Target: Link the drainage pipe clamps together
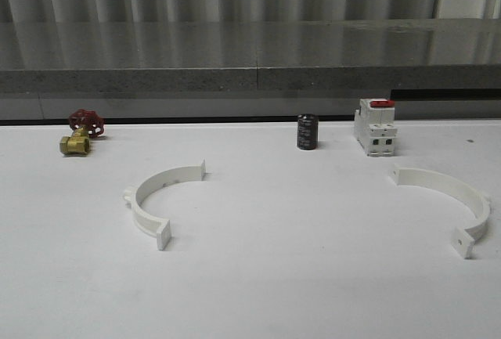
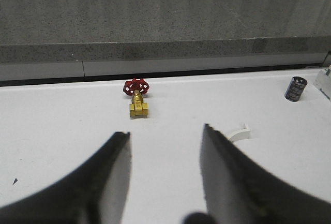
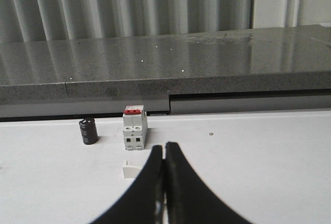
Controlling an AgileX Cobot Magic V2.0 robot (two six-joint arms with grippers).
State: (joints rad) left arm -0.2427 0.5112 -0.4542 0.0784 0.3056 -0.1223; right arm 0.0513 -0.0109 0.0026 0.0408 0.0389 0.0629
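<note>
Two white half-ring drainage pipe clamps lie apart on the white table. The left clamp (image 1: 138,210) has its open side facing right, and the right clamp (image 1: 450,185) has its open side facing left. In the left wrist view my left gripper (image 2: 165,130) is open above bare table with nothing between its fingers, and one tabbed end of the left clamp (image 2: 239,133) pokes out beside one finger. My right gripper (image 3: 164,145) is shut with nothing in it. An end of the right clamp (image 3: 130,170) lies just beside it.
A brass valve with a red handwheel (image 1: 81,131) sits at the back left. A black capacitor (image 1: 307,131) and a white boxy switch with a red top (image 1: 375,126) stand at the back. A grey ledge (image 1: 250,81) borders the table's far edge.
</note>
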